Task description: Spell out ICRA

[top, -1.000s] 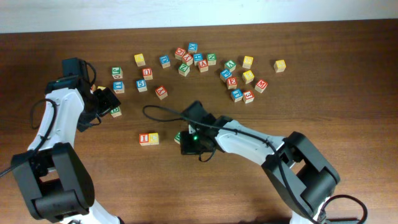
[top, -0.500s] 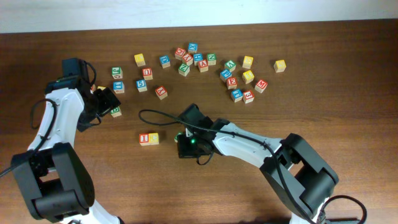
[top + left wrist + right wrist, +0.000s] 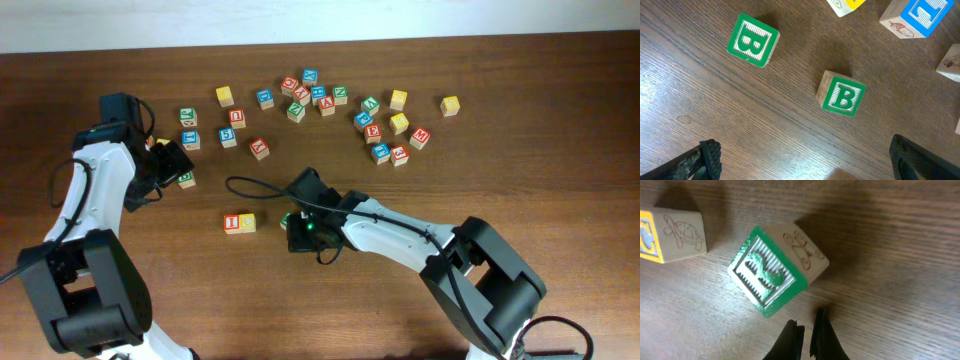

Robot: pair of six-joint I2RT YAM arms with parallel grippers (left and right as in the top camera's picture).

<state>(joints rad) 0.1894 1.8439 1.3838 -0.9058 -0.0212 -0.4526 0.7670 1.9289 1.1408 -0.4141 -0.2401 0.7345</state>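
Note:
The red I cube [image 3: 232, 223] and the yellow C cube [image 3: 247, 222] sit side by side left of centre. Just right of them is the green R cube [image 3: 286, 217], mostly under my right arm. In the right wrist view the R cube [image 3: 775, 272] lies turned at an angle, with the C cube [image 3: 670, 232] to its left. My right gripper [image 3: 297, 230] [image 3: 807, 330] is shut and empty, its tips just beside the R cube. My left gripper [image 3: 172, 165] [image 3: 807, 162] hangs open over bare wood. I cannot pick out the A cube among the far cubes.
Two green B cubes [image 3: 752, 40] [image 3: 842, 95] lie ahead of the left gripper, and a blue cube [image 3: 922, 15] sits at the top right of that view. Several more letter cubes [image 3: 320, 95] [image 3: 385, 130] are scattered across the far half of the table.
My right gripper has stayed in place, shut beside the R cube. The left arm and the other cubes have not moved.

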